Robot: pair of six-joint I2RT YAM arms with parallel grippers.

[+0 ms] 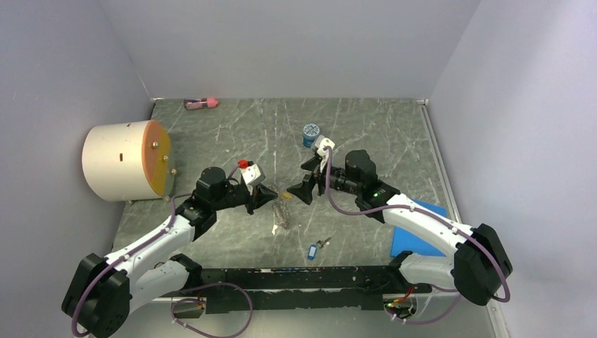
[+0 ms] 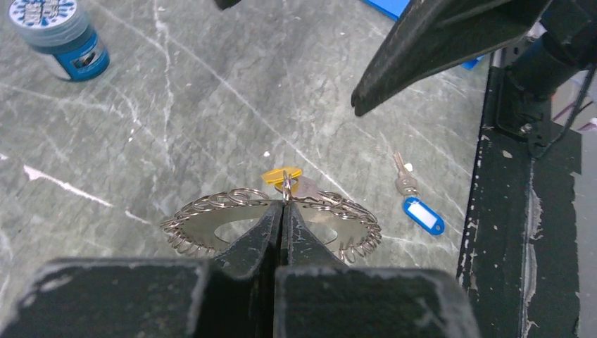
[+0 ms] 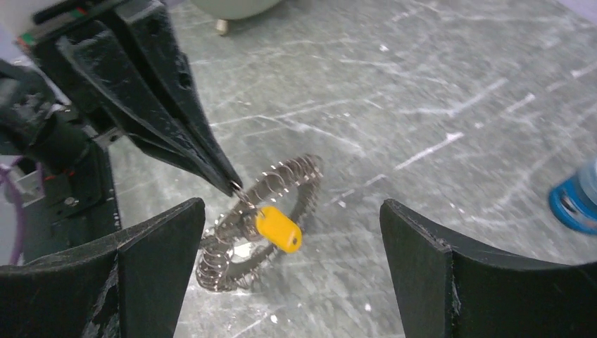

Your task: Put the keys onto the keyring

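Note:
My left gripper (image 2: 284, 205) is shut on the top edge of the keyring (image 2: 211, 204), a wide loop of silvery coils. The loop (image 3: 288, 174) hangs tilted from the left fingertips (image 3: 224, 176) well above the table. A yellow-headed key (image 3: 279, 229) dangles from the loop right by that grip point, and its head (image 2: 280, 174) shows behind the tips. My right gripper (image 3: 290, 211) stands wide open facing the loop, with nothing between its fingers. The blue-tagged key (image 1: 315, 249) lies loose on the table near the front edge, apart from both grippers (image 2: 422, 211).
A blue jar (image 1: 310, 134) stands behind the right gripper. A white drum with an orange face (image 1: 127, 160) sits at the left. A blue pad (image 1: 415, 232) lies under the right arm. A pink item (image 1: 200, 103) rests at the back wall. A black rail (image 1: 296, 278) lines the near edge.

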